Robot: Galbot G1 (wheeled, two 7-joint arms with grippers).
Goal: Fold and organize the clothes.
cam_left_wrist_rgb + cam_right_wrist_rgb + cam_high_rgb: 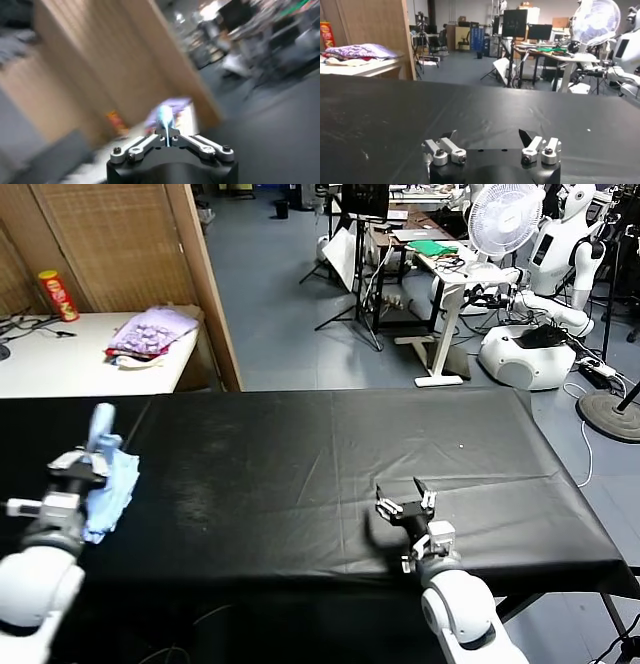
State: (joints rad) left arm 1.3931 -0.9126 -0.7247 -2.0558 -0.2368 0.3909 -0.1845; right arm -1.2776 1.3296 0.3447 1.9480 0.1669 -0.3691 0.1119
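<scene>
Looking at the black worktop (330,464), you see the sky-blue T-shirt (112,484) at its left edge, bunched and pinched in your left pincer (97,452), hanging beside it. Your right pincer (405,506) stands wide apart, holding nothing, near the front edge.

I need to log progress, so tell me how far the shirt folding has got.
Done: nothing looks folded yet. In hand: the left gripper is shut on the blue shirt, holding it bunched and hanging at the left edge of the black table. The right gripper hovers open and empty over the table's near right side. Left: spread the shirt flat, fold it and set it in place.
</scene>
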